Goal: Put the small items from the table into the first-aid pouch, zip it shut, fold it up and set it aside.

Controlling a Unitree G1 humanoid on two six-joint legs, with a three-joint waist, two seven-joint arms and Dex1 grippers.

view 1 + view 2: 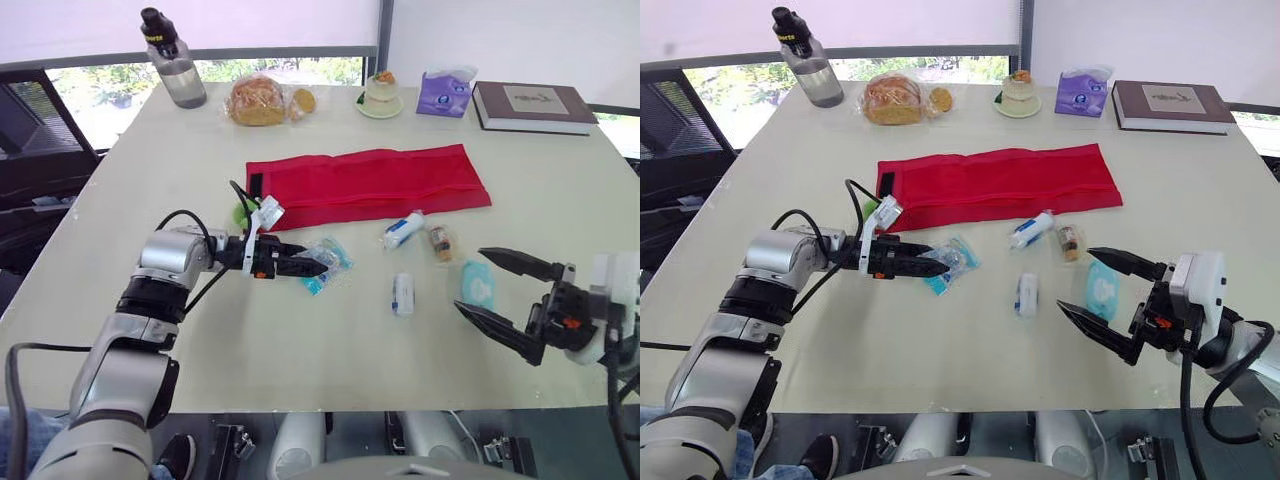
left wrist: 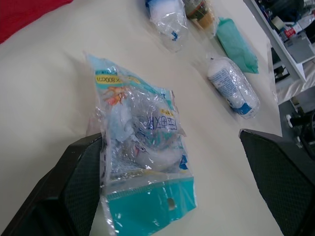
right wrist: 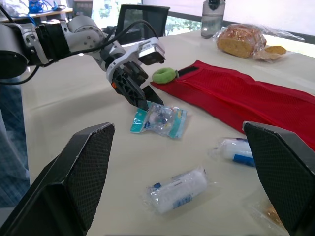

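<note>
**Left gripper open at the first packet, nothing packed yet**

Left gripper (image 1: 305, 266) has its fingers spread at one end of a clear packet (image 1: 326, 262) that lies flat on the table (image 1: 180, 360). One finger is against the packet's edge and the other is well clear, so it holds nothing. The right gripper (image 1: 1075, 278) hovers wide open and empty beside a teal packet (image 1: 477, 284).

The red pouch (image 1: 370, 185) lies flat and unfolded across the table. Five small items sit just in front of it: the two packets, two white wrapped rolls (image 1: 403, 230) (image 1: 403, 294) and a small brown jar (image 1: 439, 242). So loading, zipping, folding and setting aside all appear to be left.

Whether the pouch's zip is open cannot be made out. A small green thing (image 3: 165, 74) at its end is too unclear to identify.
</note>
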